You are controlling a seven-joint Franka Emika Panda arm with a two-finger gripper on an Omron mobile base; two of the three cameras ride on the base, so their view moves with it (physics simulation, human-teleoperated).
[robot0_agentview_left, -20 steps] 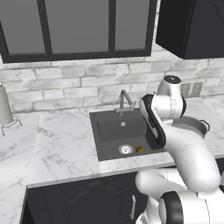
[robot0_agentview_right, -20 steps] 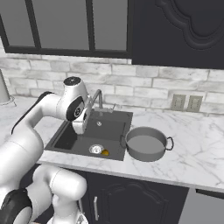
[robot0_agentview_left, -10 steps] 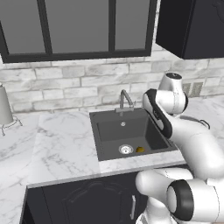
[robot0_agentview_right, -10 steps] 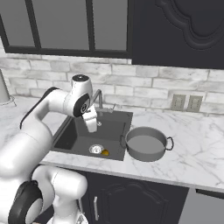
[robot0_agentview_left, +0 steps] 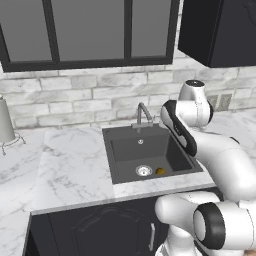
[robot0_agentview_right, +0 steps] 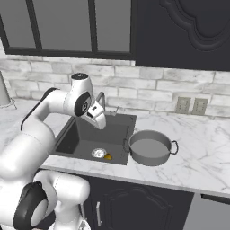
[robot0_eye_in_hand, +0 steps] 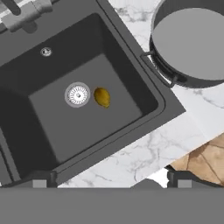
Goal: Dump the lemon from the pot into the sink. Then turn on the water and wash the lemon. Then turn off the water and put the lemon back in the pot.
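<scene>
The small yellow-orange lemon [robot0_eye_in_hand: 102, 96] lies on the floor of the dark sink [robot0_eye_in_hand: 131, 65], just beside the silver drain [robot0_eye_in_hand: 78, 94]. From the sides, the lemon [robot0_agentview_left: 160, 171] [robot0_agentview_right: 108, 157] sits near the basin's front. The grey pot [robot0_agentview_right: 150, 147] [robot0_eye_in_hand: 192, 41] stands upright and empty on the marble to the right of the sink [robot0_agentview_right: 74, 134]. My gripper [robot0_agentview_right: 102, 124] [robot0_eye_in_hand: 111, 181] hangs open above the basin, well over the lemon, with nothing between its fingertips [robot0_eye_in_hand: 41, 179]. No water runs from the grey faucet [robot0_agentview_left: 144, 112] [robot0_eye_in_hand: 26, 15].
White marble counter [robot0_agentview_left: 75, 165] surrounds the sink [robot0_agentview_left: 125, 150], with a brick wall and dark cabinets behind. A pale stand [robot0_agentview_left: 6, 122] is on the far left counter. Wall outlets [robot0_agentview_right: 191, 106] sit behind the pot. The counter's front edge and wood floor [robot0_eye_in_hand: 205, 157] lie below.
My hand has shifted a little rightward over the sink, still open. The lemon and the pot have stayed where they were.
</scene>
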